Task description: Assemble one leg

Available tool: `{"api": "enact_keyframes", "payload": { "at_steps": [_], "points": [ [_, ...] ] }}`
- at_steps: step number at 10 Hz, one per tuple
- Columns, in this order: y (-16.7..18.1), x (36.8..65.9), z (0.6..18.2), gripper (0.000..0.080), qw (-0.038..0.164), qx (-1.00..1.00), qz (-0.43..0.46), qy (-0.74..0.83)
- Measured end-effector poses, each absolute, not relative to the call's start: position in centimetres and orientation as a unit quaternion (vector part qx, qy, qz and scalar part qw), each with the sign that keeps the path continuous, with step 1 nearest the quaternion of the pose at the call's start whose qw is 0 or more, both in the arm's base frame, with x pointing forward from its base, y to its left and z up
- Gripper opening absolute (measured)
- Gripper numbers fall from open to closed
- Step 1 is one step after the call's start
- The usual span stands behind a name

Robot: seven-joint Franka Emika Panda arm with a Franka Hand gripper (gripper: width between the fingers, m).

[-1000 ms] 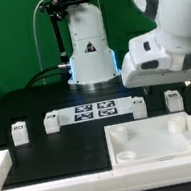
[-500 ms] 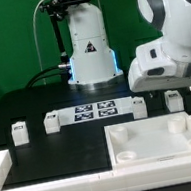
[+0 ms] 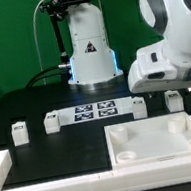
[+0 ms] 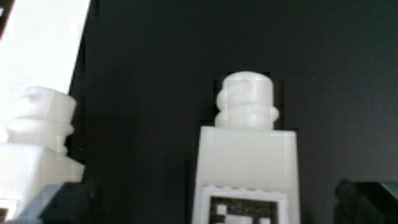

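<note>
Findings: over the last second the arm travelled a short way toward the exterior view's right, away from the marker board. In the last half-second it barely shifted. No part on the desk was displaced. The tabletop lay in front of the marker board, nearer the camera, with nothing yet fitted to it.

Judgement: the approach appeared finished and the arm was lining up for a pick. The grasp itself had not been made.

Position of the task's thing: the leg stood on the desk off the marker board's end on the exterior view's right, one place beyond a second leg that sat just beside that end. Two further legs lay off the board's opposite end.

Pose: the wrist housing hung directly above the leg, well clear of the desk. Its camera looked along the leg, which sat central in the wrist view with the second leg off to one side.

The fingers could only partly be seen in the exterior view. In the wrist view, dark shapes flanked the leg's tagged end, so the fingers were judged to be spread apart and gripping nothing.
</note>
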State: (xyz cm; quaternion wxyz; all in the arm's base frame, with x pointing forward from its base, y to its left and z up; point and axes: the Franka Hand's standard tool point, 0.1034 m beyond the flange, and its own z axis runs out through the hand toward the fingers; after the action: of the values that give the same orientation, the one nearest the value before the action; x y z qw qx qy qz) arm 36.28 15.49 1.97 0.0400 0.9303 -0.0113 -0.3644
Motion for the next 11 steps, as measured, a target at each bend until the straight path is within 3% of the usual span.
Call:
{"api": "enact_keyframes", "payload": {
  "at_steps": [10, 11],
  "points": [
    [15.89, 36.28, 1.29, 0.0630, 0.040, 0.932, -0.361, -0.009],
    [15.82, 36.28, 1.26, 0.0465, 0.040, 0.932, -0.361, -0.010]
  ]
}}
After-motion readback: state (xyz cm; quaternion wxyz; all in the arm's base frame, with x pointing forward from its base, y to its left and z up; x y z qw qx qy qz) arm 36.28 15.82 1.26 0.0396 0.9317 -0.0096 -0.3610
